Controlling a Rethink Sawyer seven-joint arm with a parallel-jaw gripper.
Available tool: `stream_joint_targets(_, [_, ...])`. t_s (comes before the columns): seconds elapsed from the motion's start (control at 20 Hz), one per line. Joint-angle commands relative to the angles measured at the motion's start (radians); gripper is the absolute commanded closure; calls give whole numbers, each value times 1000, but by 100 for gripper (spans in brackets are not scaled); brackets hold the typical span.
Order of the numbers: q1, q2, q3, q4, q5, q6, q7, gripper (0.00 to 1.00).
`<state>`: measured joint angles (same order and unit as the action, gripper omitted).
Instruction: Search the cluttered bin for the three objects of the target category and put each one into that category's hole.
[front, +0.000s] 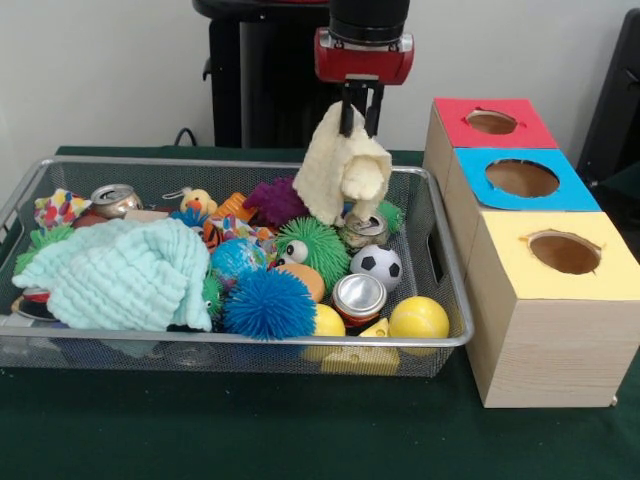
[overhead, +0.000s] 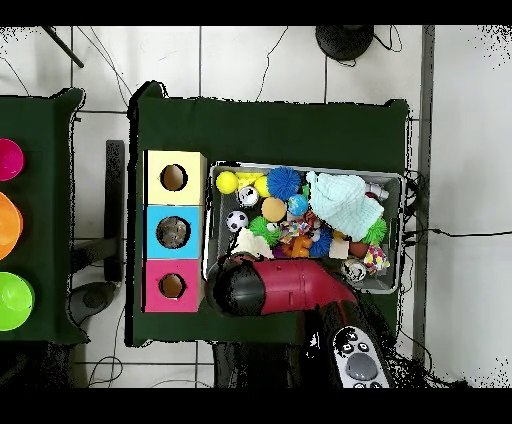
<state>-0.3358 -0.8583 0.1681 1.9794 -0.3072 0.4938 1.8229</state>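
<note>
A cream cloth (front: 341, 172) is held up over the bin (front: 452, 330) by the hand (front: 358, 122).

The hand is closed on the top of the cloth, and the cloth hangs down above the far right part of the bin. Below it a can (front: 364, 230) and a soccer ball (front: 376, 266) are seen. A mint cloth (front: 125, 272) is spread on the left side. Three boxes are lined up on the counter (front: 250, 430) to the right: red (front: 492, 122), blue (front: 523, 178) and yellow (front: 562, 252), each with a hole on top.
</note>
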Motion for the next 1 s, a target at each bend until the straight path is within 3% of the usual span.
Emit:
stream_joint_targets(0.05, [-19, -25, 42, -115, 43, 123, 33, 0])
stream_joint_targets(0.6, [-53, -30, 78, -87, 51, 116, -4, 0])
stream_joint_targets(1.0, [-169, 78, 128, -249, -24, 169, -169, 0])
